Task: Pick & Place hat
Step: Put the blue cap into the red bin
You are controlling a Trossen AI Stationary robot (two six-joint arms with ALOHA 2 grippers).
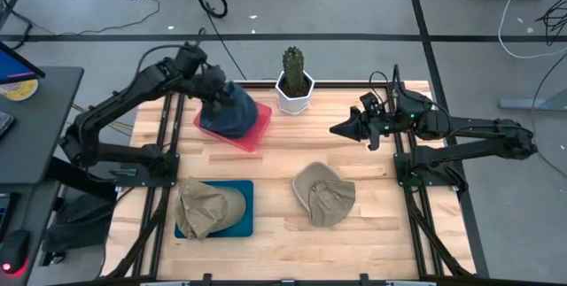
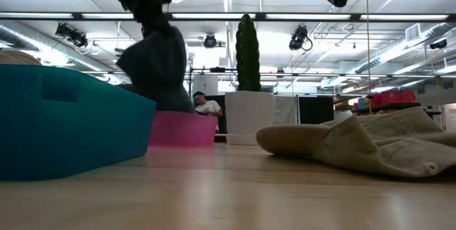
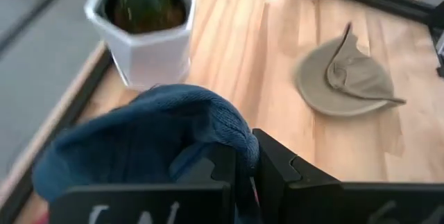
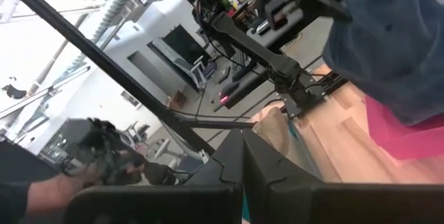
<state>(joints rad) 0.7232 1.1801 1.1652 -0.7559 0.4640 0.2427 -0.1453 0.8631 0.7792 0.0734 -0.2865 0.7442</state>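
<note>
Blue hat [image 1: 232, 109]: over pink tray [image 1: 252, 135], desk's 11 o'clock.
Left hand [image 1: 215, 94]: pinched closed on hat crown.
Right hand [image 1: 339, 130]: closed, empty, 2 o'clock, idle.
Technique: likely lower until fabric settles inside tray, then release.

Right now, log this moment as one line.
left gripper: jaws shut on blue hat, over pink tray | right gripper: shut, empty, idle | tan hat: on table
</note>
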